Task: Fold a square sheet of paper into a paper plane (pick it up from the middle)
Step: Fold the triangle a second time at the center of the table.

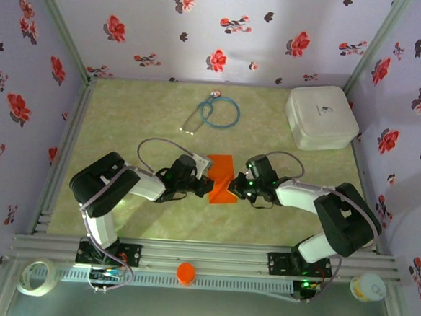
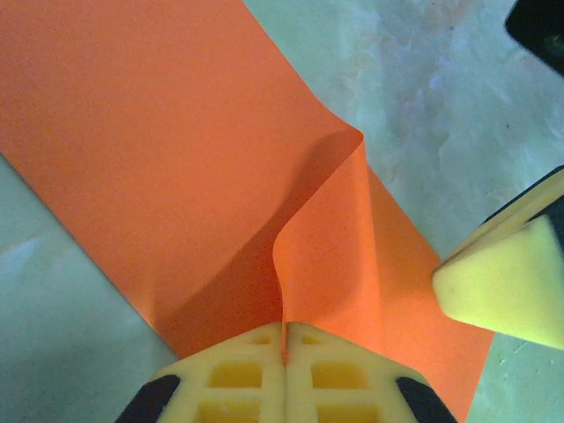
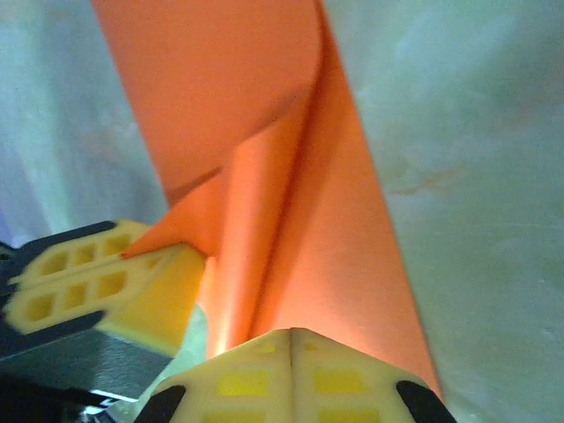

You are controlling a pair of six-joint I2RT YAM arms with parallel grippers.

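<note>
Starting at the near rail, a small round orange cap (image 1: 186, 273) sits between the two arm bases. A roll of tape (image 1: 34, 276) lies at the left corner and a small white tub (image 1: 368, 287) at the right. Both arms reach inward from there over the pale green table (image 1: 126, 123) and meet at its middle.

The square sheet of paper (image 1: 222, 177) lies there, bright orange and partly lifted, with one gripper at each side.

The left gripper (image 1: 206, 176) comes in from the sheet's left. In its wrist view the left gripper (image 2: 285, 330) has its yellow fingers pressed together on a raised pleat of the sheet (image 2: 159, 132). The pleat curls up from the seam between the fingers, and the rest of the paper lies flat on the table. The yellow tip of the right gripper's finger (image 2: 493, 282) shows at the sheet's right edge.

The right gripper (image 1: 239, 183) meets the sheet from the right. In its wrist view the right gripper (image 3: 293, 337) has its fingers closed tight, tip to tip, with the paper (image 3: 264, 88) running right up to them. I cannot tell whether any paper is caught between them. A corner of the sheet rests against the left gripper's finger (image 3: 106, 282).

Further back lie a stethoscope (image 1: 214, 113) with blue tubing and, near the right wall, a white rounded box (image 1: 321, 116). Pale walls printed with red flowers (image 1: 217, 59) close off the far side.
</note>
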